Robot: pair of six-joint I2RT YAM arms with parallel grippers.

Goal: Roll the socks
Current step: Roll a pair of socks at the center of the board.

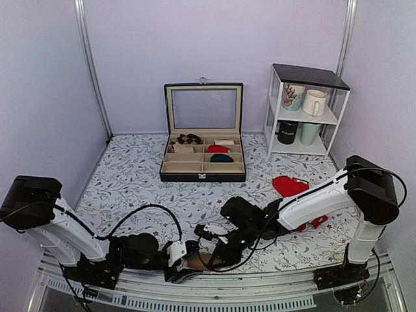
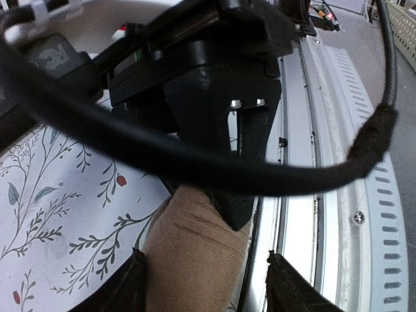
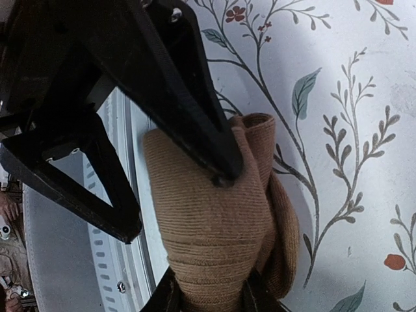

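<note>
tan ribbed socks sit bunched into a rough roll at the near edge of the table, right beside its metal rail. the right gripper is clenched on one end of the roll. the left gripper straddles it with jaws apart, one finger touching the knit, the other clear.
</note>
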